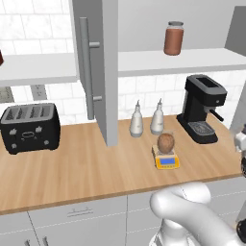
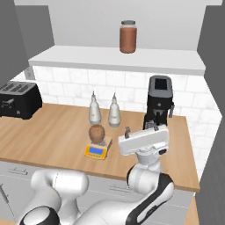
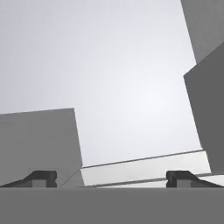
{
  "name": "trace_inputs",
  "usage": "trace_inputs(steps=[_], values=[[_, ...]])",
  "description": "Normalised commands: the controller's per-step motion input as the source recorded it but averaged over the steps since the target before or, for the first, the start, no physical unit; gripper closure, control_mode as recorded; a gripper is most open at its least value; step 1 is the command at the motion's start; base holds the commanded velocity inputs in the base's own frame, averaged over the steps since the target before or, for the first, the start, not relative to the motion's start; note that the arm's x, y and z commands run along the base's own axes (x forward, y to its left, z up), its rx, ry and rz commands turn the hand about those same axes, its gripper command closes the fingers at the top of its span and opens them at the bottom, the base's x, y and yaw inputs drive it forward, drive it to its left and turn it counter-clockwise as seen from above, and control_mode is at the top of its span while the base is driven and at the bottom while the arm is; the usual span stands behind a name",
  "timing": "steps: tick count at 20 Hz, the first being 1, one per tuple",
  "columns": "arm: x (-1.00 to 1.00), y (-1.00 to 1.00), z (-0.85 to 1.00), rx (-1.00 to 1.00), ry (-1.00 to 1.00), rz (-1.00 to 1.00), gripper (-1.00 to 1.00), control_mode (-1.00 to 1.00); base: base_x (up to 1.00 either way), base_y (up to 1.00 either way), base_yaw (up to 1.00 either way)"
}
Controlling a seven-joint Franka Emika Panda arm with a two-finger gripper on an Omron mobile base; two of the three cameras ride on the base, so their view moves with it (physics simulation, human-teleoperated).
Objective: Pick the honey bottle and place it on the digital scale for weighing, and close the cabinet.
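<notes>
The egg-shaped tan-brown honey bottle stands upright on the grey plate of the yellow digital scale on the wooden counter. The grey wall cabinet is open: its left door juts out over the counter with its bar handle, and its right door also stands open. My gripper hovers above the counter to the right of the scale, apart from the bottle. In the hand view my gripper is open with nothing between its fingertips, facing the cabinet's pale shelf.
A reddish-brown jar with a grey lid stands on the cabinet shelf. Two whitish pointed-top bottles stand behind the scale. A black coffee machine is to the right, a black toaster at the left.
</notes>
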Motion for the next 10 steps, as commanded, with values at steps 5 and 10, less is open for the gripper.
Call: trace_inputs(steps=[5,10], values=[[-0.24,-0.61,0.62,0.13,-0.03,-0.02,-1.00,-1.00,0.00,0.00,0.00],[-0.09,-0.42,0.02,0.01,0.08,-0.17,-1.00,-1.00,0.00,0.00,0.00]])
